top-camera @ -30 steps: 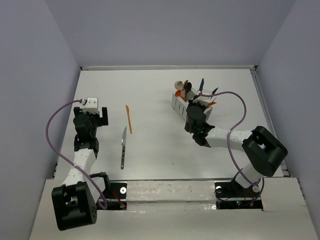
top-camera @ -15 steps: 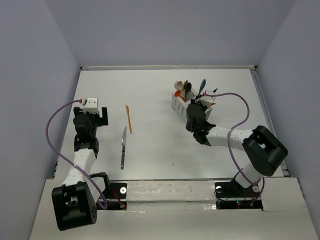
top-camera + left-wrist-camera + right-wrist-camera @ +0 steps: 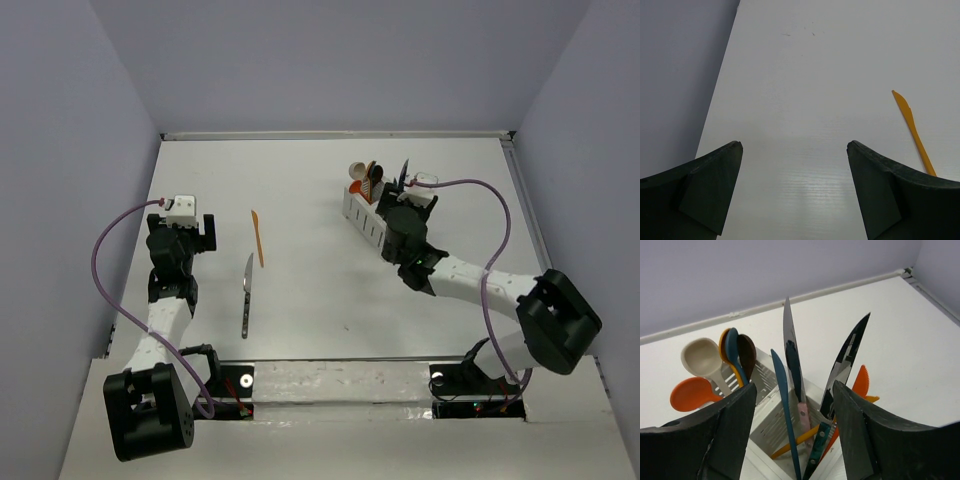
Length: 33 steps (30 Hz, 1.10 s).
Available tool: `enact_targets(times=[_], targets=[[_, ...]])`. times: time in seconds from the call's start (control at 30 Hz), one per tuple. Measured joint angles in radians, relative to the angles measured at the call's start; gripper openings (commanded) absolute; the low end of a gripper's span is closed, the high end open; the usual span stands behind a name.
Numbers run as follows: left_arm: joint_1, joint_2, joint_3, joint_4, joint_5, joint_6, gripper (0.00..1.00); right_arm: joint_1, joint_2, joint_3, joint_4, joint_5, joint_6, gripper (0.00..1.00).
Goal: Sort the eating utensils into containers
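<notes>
now left pincer (image 3: 795,147) gapes empty near orange knife (image 3: 913,133); right pincer (image 3: 792,390) gapes over caddy (image 3: 767,415).

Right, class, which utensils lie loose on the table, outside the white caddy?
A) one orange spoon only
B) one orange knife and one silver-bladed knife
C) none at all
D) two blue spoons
B: the orange knife and the silver-bladed knife lie flat on the table, well to the left of the caddy in the top view.
</notes>
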Motion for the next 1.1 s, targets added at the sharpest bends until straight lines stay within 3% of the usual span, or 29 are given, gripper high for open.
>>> enact_targets(times=[0.13,0.23,0.37,0.5,0.63,0.73,0.9,1.1], targets=[[0.0,0.0,0.0,0.0,0.0,0.0,0.99,0.0,-0.107,0.012,-0.037,-0.035,-0.066,0.69],[0.0,0.0,0.0,0.0,0.006,0.003,0.99,0.0,-0.162,0.082,-0.159,-0.138,-0.061,0.68],[0.0,0.007,0.026,-0.083,0.063,0.033,0.99,0.023,-0.113,0.358,-0.448,-0.363,0.014,0.7],[0.0,0.066,0.132,-0.207,0.093,0.056,0.99,0.121,0.107,0.703,-0.709,-0.526,0.055,0.72],[0.0,0.112,0.163,-0.247,0.078,0.061,0.98,0.185,0.489,1.162,-0.969,-0.709,0.085,0.72],[0.007,0.141,0.163,-0.283,0.055,0.06,0.98,0.192,0.731,1.401,-1.116,-0.775,0.092,0.72],[0.013,0.144,0.163,-0.293,0.04,0.06,0.98,0.188,0.991,1.557,-1.305,-0.839,0.083,0.72],[0.013,0.144,0.163,-0.293,0.04,0.06,0.98,0.189,1.062,1.616,-1.346,-0.884,0.031,0.7]])
